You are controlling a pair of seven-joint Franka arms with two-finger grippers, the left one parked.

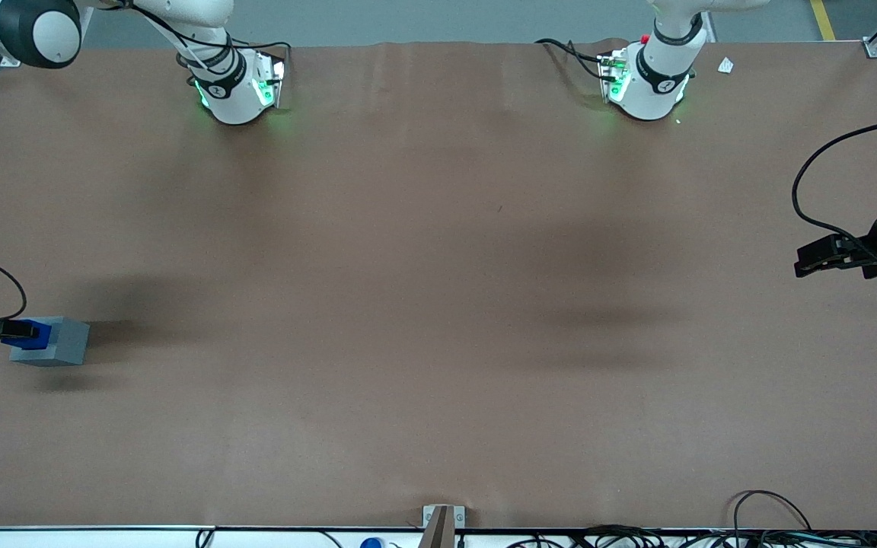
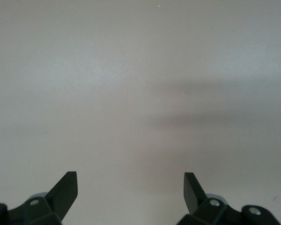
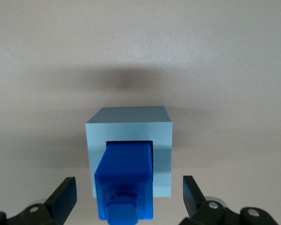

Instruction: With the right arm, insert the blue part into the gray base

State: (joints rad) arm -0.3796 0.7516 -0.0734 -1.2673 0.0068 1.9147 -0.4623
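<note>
The gray base [image 1: 65, 344] stands on the brown table at the working arm's end. The blue part [image 1: 30, 335] sits in the base's square recess, its stepped nub end sticking out. In the right wrist view the blue part [image 3: 126, 180] fills the recess of the gray base [image 3: 129, 126]. My right gripper [image 1: 16, 330] is directly over the blue part. Its fingers [image 3: 65, 197] are open, one on each side of the blue part with a gap to it, and hold nothing. The gripper also shows in the right wrist view [image 3: 129, 183].
The right arm's base [image 1: 237, 87] and the parked arm's base [image 1: 648, 84] stand at the table's edge farthest from the front camera. A small white scrap [image 1: 725, 65] lies beside the parked base. Cables [image 1: 773, 525] and a bracket [image 1: 442, 521] line the nearest edge.
</note>
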